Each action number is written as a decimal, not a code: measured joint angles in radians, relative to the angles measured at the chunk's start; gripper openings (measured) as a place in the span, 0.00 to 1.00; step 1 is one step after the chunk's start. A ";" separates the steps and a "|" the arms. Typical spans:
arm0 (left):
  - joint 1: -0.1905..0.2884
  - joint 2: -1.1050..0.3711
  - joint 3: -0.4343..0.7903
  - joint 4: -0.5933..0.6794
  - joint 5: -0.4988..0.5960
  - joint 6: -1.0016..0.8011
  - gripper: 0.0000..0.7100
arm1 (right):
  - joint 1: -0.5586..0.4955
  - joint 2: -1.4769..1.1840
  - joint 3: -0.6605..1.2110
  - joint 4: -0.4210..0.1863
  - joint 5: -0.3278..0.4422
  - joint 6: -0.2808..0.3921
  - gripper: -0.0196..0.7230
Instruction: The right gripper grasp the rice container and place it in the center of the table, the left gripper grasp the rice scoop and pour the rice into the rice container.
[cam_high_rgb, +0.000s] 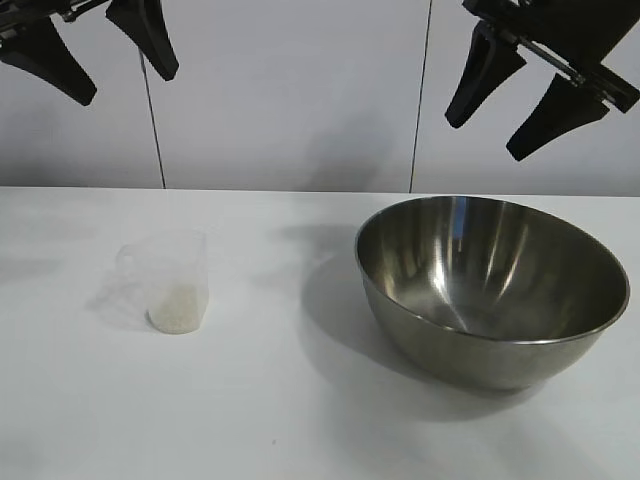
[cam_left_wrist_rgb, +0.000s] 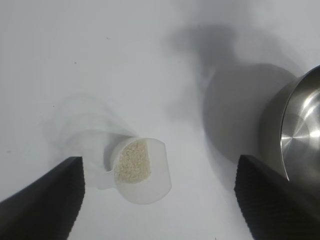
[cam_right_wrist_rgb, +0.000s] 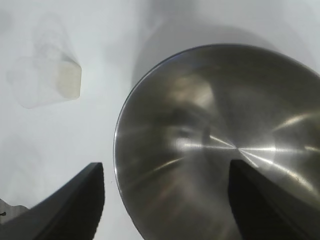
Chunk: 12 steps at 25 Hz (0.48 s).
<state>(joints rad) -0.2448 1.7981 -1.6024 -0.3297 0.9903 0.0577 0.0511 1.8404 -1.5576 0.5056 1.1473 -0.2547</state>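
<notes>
The white worktop (cam_high_rgb: 280, 400) carries two things, set well apart. The larger is the rice container (cam_high_rgb: 492, 285), a wide shiny steel bowl standing upright on the right side of the exterior view, its inside bare metal. In the right wrist view the bowl (cam_right_wrist_rgb: 220, 145) fills most of the picture, with its near rim lying between the two dark fingers.

The right gripper (cam_high_rgb: 527, 95) hangs high above the bowl's far rim, touching nothing; its jaws stand open and hold nothing.

The left gripper (cam_high_rgb: 88, 55) hangs at the upper left of the exterior view, well above the worktop, its jaws also spread wide and empty.

The rice scoop (cam_high_rgb: 168, 282), a small cloudy plastic cup, stands upright on the worktop to the left of the bowl, below the left gripper and slightly to its right. In the left wrist view the scoop (cam_left_wrist_rgb: 137, 170) sits between the two fingers, nearer one of them, without touching either.

A small heap of rice (cam_left_wrist_rgb: 132, 162) lies in the scoop's bottom.
</notes>
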 joint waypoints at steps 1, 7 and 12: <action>0.000 0.000 0.000 0.000 0.000 0.000 0.84 | 0.000 0.000 0.000 0.000 -0.010 0.000 0.68; 0.000 0.000 0.000 0.000 0.000 0.000 0.84 | 0.000 0.000 0.000 0.007 -0.020 0.000 0.68; 0.000 0.000 0.000 0.000 0.000 0.000 0.84 | 0.000 0.000 0.000 -0.080 0.045 0.000 0.68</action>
<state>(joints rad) -0.2448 1.7981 -1.6024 -0.3297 0.9903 0.0577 0.0511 1.8404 -1.5576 0.4252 1.1919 -0.2547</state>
